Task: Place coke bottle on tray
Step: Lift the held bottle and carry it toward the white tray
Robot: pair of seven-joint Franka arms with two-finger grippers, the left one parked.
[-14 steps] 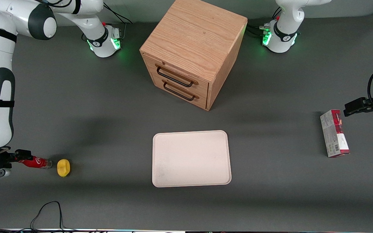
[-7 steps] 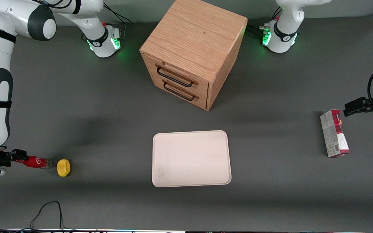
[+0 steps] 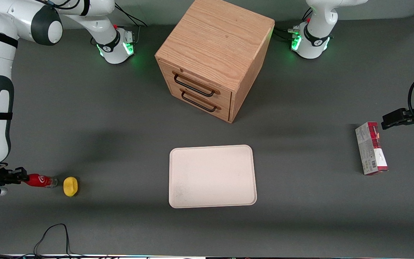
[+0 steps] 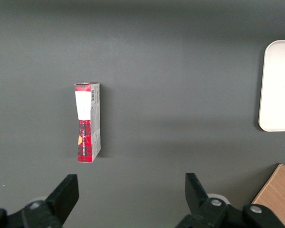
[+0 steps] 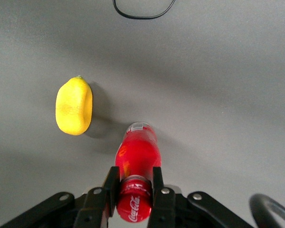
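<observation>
Coke bottle (image 3: 41, 180), glossy red plastic with a silvery base, stands at lower left of the front view beside a dimpled yellow lemon (image 3: 70, 186), its neck end clamped between the gripper (image 3: 19, 176) fingers; the smooth cream tray (image 3: 212, 176) sits mid-frame on matte grey tabletop (image 3: 120, 126).

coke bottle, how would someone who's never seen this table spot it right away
Start at the cream tray mid-table and look toward the working arm's end, past the yellow lemon. The coke bottle stands upright beside the lemon, its cap end between the fingers of the gripper. It is the only slim red thing there, with white script.
</observation>
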